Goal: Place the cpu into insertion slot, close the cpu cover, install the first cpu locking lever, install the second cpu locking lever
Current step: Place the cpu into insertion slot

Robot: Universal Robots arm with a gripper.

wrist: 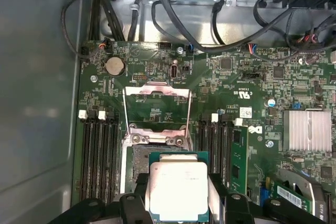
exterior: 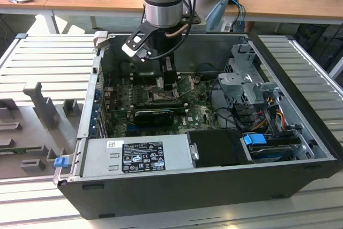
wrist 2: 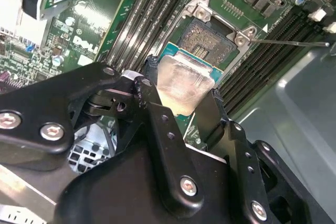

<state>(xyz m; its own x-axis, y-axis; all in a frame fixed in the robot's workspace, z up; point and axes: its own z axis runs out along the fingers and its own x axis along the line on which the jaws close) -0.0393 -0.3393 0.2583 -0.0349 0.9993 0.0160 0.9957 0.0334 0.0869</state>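
First wrist view: cpu pinched at two opposite edges by gripper, fingers pressed onto it, metal top facing up. Hangs over one edge of insertion slot, not seated; most of contact field bare in second wrist view. Cannot tell whether underside touches socket rim. cpu cover stands raised at hinge side, apart from chip. Thin metal rod, likely a locking lever, lies swung aside over memory slots.

Judged risks:
- Descent while offset or tilted: one corner lands first, bends socket contacts.
- Orientation mismatch with keying: not checkable here.
- Narrow edge pinch: chip slips on release, ends skewed on rim.
- Raised cover knocked by a finger, drops onto chip before seating.
- Memory slots just beside socket: little room for sideways correction.
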